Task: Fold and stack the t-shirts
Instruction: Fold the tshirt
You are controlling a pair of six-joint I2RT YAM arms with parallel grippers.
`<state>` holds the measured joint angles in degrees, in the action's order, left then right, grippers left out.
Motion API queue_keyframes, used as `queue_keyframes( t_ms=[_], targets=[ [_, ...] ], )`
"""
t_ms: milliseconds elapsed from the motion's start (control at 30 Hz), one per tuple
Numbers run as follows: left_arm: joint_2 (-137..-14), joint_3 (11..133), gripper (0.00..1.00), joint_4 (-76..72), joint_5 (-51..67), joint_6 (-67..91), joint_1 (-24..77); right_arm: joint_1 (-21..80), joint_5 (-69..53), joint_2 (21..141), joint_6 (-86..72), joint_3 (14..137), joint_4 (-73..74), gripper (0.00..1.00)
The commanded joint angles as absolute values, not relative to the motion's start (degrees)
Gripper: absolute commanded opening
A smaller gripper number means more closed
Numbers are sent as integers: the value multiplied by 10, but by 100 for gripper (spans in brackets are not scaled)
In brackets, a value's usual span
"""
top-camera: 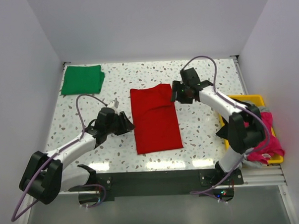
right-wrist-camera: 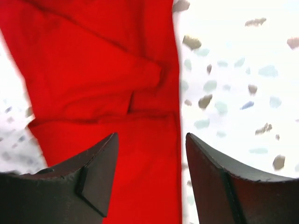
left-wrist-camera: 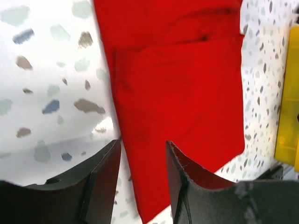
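Between the two claws, on the speckled bench [top-camera: 205, 134], lies the red t-shirt [top-camera: 156, 122], folded into a long strip with a sleeve tucked across its far end. The left claw [top-camera: 126, 124] sits at the shirt's left edge, its fingers [left-wrist-camera: 105, 182] standing apart with nothing gripped. From its own camera, one finger is over bare bench and the other over red cloth, and the shirt's edge runs up between them. The right claw [top-camera: 174, 93] is at the shirt's far right corner, its fingers [right-wrist-camera: 93, 172] spread wide and holding nothing; red cloth fills most of the gap and the shirt's right edge passes between them. Whether either claw's tips touch the cloth I cannot tell. The green t-shirt [top-camera: 82, 79] lies folded, well beyond the left claw and further to its left, in the bench's far left corner. Out to the right of the right claw, well apart from it, a yellow tray [top-camera: 241, 99] holds a magenta garment [top-camera: 270, 136] that spills over its rim.
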<state>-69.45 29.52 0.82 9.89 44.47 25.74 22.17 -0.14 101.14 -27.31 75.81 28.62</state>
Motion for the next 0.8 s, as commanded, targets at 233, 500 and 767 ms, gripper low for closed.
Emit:
queue_keyframes(
  t_ms=[233, 500, 767],
  targets=[
    [-611, 195, 49, 33, 112, 490, 322, 221, -94, 754, -356, 409, 236, 61],
    [-570, 157, 54, 14, 120, 525, 370, 222, -136, 655, -400, 264, 179, 61],
    [-575, 134, 51, -22, 108, 563, 405, 223, -146, 608, -448, 211, 160, 60]
  ],
)
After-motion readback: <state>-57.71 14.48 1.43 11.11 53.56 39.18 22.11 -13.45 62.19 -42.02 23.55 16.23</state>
